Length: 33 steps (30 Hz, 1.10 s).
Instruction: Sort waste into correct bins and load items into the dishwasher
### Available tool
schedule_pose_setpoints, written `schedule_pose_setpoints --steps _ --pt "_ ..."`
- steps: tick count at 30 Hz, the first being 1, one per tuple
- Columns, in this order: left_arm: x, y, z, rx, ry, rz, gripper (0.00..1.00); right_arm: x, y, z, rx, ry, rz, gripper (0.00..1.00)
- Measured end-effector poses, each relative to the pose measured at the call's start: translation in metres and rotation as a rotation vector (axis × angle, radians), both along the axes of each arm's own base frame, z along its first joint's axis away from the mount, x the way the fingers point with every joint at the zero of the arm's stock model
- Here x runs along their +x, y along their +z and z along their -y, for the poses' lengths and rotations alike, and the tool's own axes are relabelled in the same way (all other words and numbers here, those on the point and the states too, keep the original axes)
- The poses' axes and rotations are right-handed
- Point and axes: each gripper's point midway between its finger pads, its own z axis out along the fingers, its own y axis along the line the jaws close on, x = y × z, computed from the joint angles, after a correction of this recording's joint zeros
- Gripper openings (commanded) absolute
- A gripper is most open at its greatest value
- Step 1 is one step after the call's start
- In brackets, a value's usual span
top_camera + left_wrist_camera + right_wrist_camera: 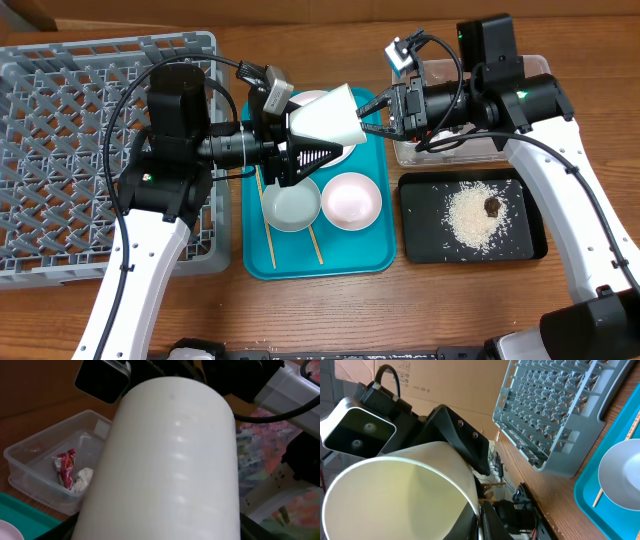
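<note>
a brown wooden table [420, 300] carries everything here, with cardboard boxes behind it in the right wrist view. a large square grey plastic dish rack [70, 150] with a lattice floor fills the left side. beside it lies a teal rectangular serving tray [300, 268] holding a small round white bowl [292, 205], a small pale pink bowl [350, 198] just beside it, and thin wooden chopsticks [268, 240] partly under the white bowl. a round white plate [310, 98] shows only as a sliver at the tray's far end.

above the tray, a small white cup [328, 115] lies on its side in the air, mouth toward the right. the left gripper [305, 155] is clamped around its body. the right gripper [372, 113] has its fingers at the cup's rim; whether they are pinching it cannot be told.

on the right, a shallow black rectangular tray [425, 240] holds loose white rice grains [472, 215] and a small brown food lump [493, 206]. behind it, a clear plastic rectangular tub [30, 467] contains a red shiny snack wrapper [65, 465] and a crumpled white tissue [82, 478], touching.
</note>
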Motion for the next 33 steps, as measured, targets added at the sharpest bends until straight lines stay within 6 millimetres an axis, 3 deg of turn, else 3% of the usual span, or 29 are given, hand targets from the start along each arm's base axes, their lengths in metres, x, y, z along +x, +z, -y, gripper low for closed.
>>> schedule_pose_setpoints --steps 8,13,18,22,27,28,30,33 --pt "0.001 -0.001 -0.001 0.002 0.005 -0.003 0.52 0.0 0.0 0.0 0.0 -0.001 0.001 0.05" --pt "0.006 -0.002 -0.005 0.009 0.032 -0.002 0.45 0.002 -0.004 0.001 -0.018 -0.015 -0.011 0.34" --pt "0.02 -0.015 -0.015 0.062 0.131 -0.04 0.42 0.017 -0.043 0.014 -0.233 -0.162 -0.054 0.51" --pt "0.033 -0.048 -0.034 0.187 0.29 -0.139 0.35 0.037 -0.096 0.055 -0.578 -0.372 -0.069 0.52" --pt "0.046 -0.094 -0.094 0.383 0.556 -0.296 0.34 0.039 -0.128 0.104 -0.865 -0.505 -0.087 0.52" --pt "0.047 -0.105 -0.116 0.435 0.635 -0.341 0.35 0.04 -0.134 0.124 -0.937 -0.549 -0.101 0.52" --pt "0.046 -0.115 -0.148 0.498 0.749 -0.392 0.35 0.04 -0.138 0.145 -0.99 -0.592 -0.128 0.52" --pt "0.026 -0.133 -0.215 0.622 0.988 -0.527 0.38 0.037 -0.144 0.19 -1.06 -0.676 -0.209 0.52"
